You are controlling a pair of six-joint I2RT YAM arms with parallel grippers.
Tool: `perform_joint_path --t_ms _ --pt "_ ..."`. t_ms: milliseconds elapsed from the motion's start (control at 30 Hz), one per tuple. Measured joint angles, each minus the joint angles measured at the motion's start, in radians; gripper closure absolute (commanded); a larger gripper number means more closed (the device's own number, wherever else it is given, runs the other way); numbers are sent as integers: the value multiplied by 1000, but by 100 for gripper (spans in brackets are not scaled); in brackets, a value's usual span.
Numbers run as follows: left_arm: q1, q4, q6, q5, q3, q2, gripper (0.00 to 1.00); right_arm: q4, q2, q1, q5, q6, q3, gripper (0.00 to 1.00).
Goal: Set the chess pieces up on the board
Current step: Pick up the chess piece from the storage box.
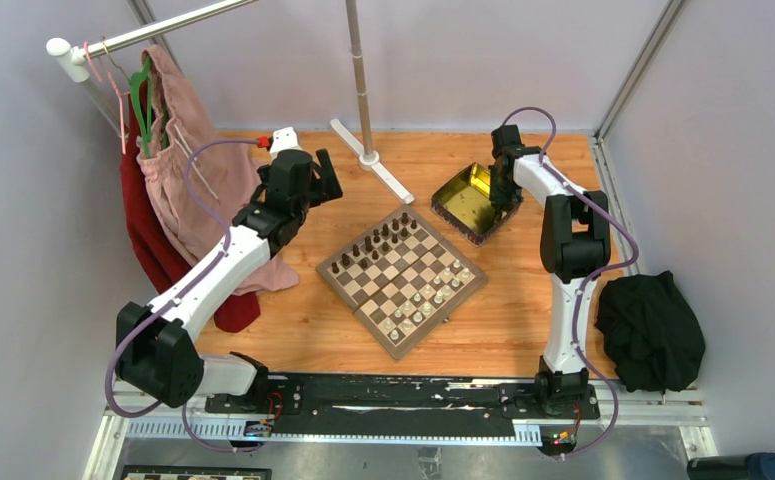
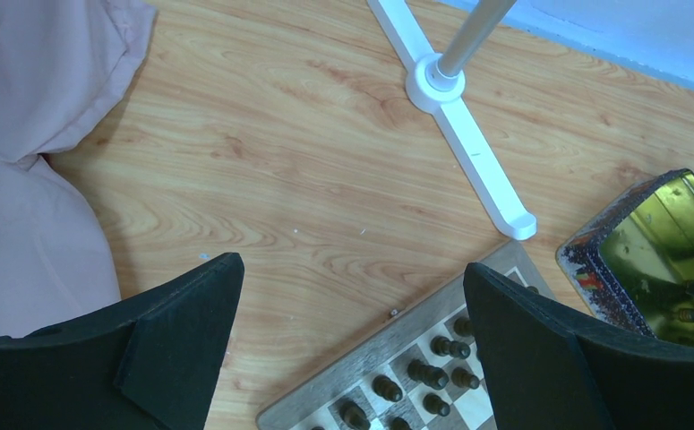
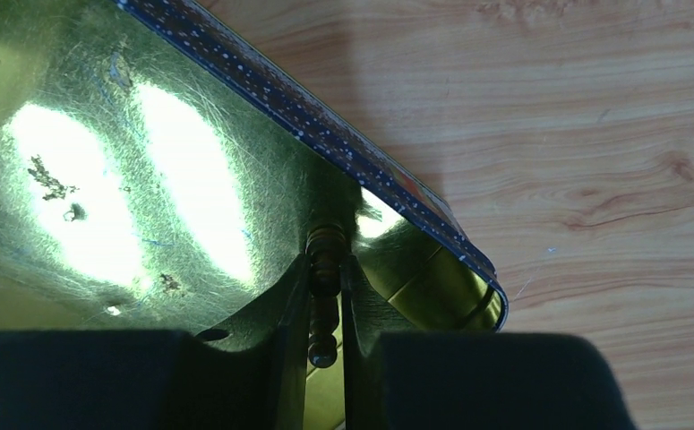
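Right gripper (image 3: 325,309) fills the near frame, clamped on a dark piece (image 3: 325,260) inside the tin (image 3: 352,157), close to one corner. Piece sits lengthwise in the narrow gap; cannot tell whether it is clear of the tin floor.

Judged: light, rigid, smooth and round, so prone to twist or slip. Small base, tips easily. Best taken at the waist, upright, with a modest squeeze.

Left gripper (image 2: 352,273) is spread wide and holds nothing, hovering over table (image 2: 280,179) just off the board (image 1: 403,278) corner. Dark men (image 1: 378,243) stand along the board's far-left side, pale men (image 1: 425,303) along the near-right. Centre squares bare.
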Motion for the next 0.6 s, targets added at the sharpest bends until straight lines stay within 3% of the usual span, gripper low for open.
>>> perform_joint_path --t_ms 600 --pt "0 -3 0 -12 -14 -32 0 0 -62 4 -83 -14 21 100"
